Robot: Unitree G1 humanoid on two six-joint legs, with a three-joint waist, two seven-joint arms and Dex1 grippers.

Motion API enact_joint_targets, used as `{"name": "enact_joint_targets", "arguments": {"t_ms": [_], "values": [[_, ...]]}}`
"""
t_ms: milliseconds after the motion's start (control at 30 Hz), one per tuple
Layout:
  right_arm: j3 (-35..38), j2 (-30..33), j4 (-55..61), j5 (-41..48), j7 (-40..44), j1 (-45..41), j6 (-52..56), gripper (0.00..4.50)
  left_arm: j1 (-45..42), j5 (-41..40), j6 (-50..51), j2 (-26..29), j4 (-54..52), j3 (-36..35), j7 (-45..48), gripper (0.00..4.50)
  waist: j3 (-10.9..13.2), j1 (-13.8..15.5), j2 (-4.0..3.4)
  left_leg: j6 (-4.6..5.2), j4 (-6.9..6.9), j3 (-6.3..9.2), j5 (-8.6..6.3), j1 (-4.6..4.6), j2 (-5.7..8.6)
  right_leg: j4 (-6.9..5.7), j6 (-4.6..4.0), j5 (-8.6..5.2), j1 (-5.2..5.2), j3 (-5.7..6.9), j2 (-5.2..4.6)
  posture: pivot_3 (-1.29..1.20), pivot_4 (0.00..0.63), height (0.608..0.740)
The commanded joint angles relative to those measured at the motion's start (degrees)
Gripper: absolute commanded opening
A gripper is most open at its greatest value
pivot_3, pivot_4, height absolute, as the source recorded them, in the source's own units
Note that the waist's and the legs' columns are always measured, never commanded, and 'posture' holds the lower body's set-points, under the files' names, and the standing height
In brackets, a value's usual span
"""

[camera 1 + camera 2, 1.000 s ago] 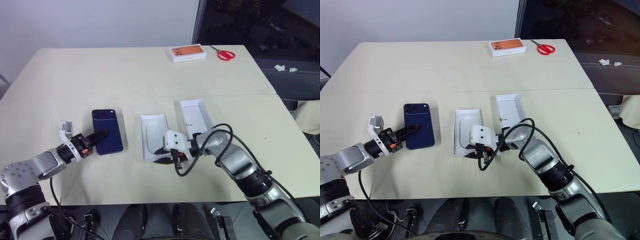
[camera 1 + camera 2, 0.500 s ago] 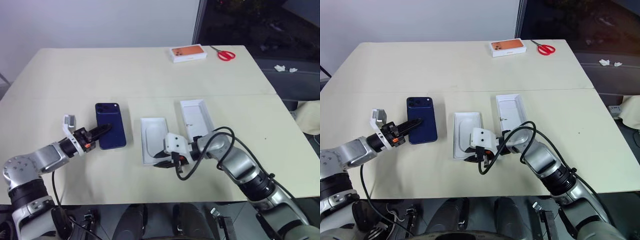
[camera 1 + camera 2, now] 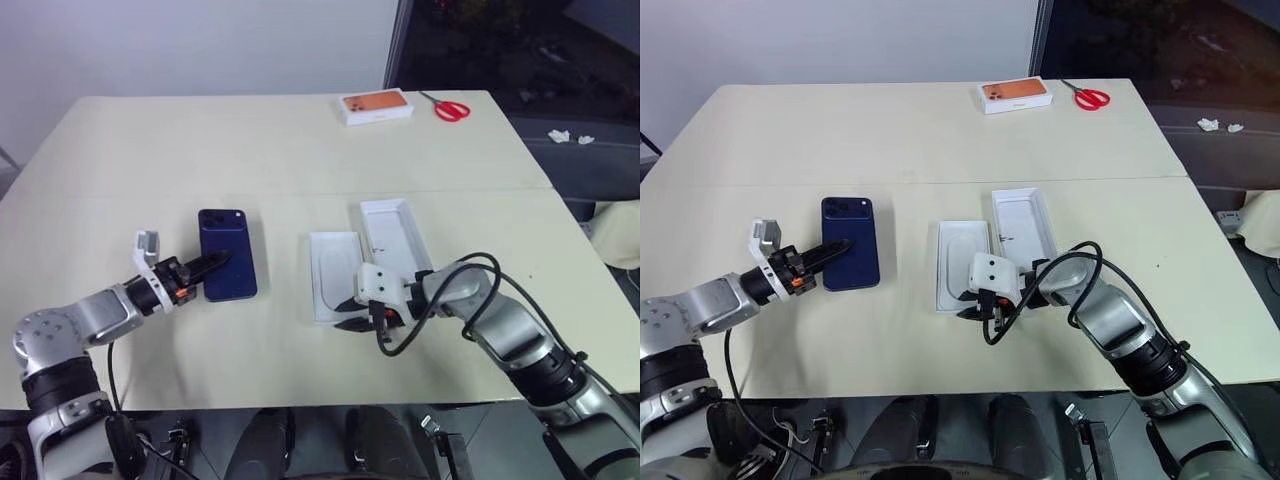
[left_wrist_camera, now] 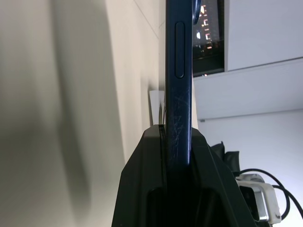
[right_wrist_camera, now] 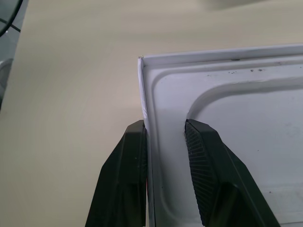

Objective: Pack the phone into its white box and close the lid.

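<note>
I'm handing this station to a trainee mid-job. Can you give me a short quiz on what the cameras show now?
1. True or false: the left gripper is shut on the edge of the slim navy-blue smartphone.
2. The right gripper has its fingers: A) either side of a wall of the shallow white cardboard tray with an oval recess; B) around a pair of scissors; C) on the smartphone.
3. Fill in: at the table's far side, the red-handled scissors lie beside a white box printed with an ______ phone picture.

Key: 1 true; 2 A; 3 orange.
</note>
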State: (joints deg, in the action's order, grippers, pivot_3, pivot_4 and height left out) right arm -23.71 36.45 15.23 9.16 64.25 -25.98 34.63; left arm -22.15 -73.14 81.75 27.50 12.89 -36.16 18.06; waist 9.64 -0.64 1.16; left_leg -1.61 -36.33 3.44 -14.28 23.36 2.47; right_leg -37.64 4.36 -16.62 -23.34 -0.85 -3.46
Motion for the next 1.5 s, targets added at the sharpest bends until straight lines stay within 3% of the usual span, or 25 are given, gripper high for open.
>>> {"name": "enact_joint_targets", "arguments": {"t_ms": [33, 167, 467, 667, 867, 1500], "values": [[0.8, -0.9, 1.3, 1.4, -0.4, -0.9, 0.8, 2.62, -1.5, -2.2, -0.4, -0.2, -0.9, -0.1, 0.6, 0.2, 0.0, 0.0, 0.0, 0.0, 0.0, -0.01, 0.0, 0.0, 0.0, 0.0, 0.0, 0.0, 0.0, 0.0, 0.0, 0.0, 0.15, 0.74], [1.8, -0.3, 1.1, 2.1, 0.0, -1.6, 0.6, 4.45, -2.2, -2.5, -0.1, -0.8, -1.3, 0.3, -0.4, 0.2, 0.0, -0.1, 0.0, 0.0, -0.01, -0.01, 0.0, 0.01, 0.0, 0.0, 0.0, 0.0, -0.01, 0.0, 0.0, 0.0, 0.15, 0.74], [16.1, -2.1, -3.2, 12.9, -1.4, -5.1, 3.0, 4.45, -5.2, -9.0, -1.6, -8.3, -5.4, 2.8, -9.7, 0.2, 0.0, 0.2, 0.03, 0.02, -0.11, 0.0, -0.01, 0.02, 0.01, -0.01, 0.01, 0.01, 0.06, 0.02, 0.0, 0.0, 0.15, 0.74], [19.9, -0.4, -8.1, 11.8, -3.0, -3.5, -1.9, 4.45, -6.5, -8.2, -4.5, -14.6, -5.6, 7.2, -15.9, 0.2, 0.0, 0.1, 0.03, 0.1, -0.29, -0.05, -0.06, 0.04, 0.02, -0.03, 0.01, 0.01, 0.12, 0.0, 0.0, 0.0, 0.15, 0.74], [22.9, 4.1, -7.2, 11.6, -2.8, 3.4, -5.5, 4.45, -5.8, -7.0, -6.4, -20.2, -6.2, 12.8, -17.9, 0.2, 0.0, 0.2, 0.04, 0.18, -0.59, -0.09, -0.1, 0.11, 0.02, -0.16, 0.01, 0.0, 0.15, -0.01, 0.0, 0.0, 0.15, 0.74], [24.3, 5.7, -3.2, 12.3, -4.5, 6.8, -7.2, 4.45, -3.8, -3.6, -6.1, -21.5, -3.7, 18.8, -14.0, 0.2, 0.0, 0.2, 0.03, 0.2, -0.75, -0.13, -0.12, 0.1, 0.01, -0.28, 0.02, -0.01, 0.18, -0.05, 0.06, 0.0, 0.15, 0.74]]}}
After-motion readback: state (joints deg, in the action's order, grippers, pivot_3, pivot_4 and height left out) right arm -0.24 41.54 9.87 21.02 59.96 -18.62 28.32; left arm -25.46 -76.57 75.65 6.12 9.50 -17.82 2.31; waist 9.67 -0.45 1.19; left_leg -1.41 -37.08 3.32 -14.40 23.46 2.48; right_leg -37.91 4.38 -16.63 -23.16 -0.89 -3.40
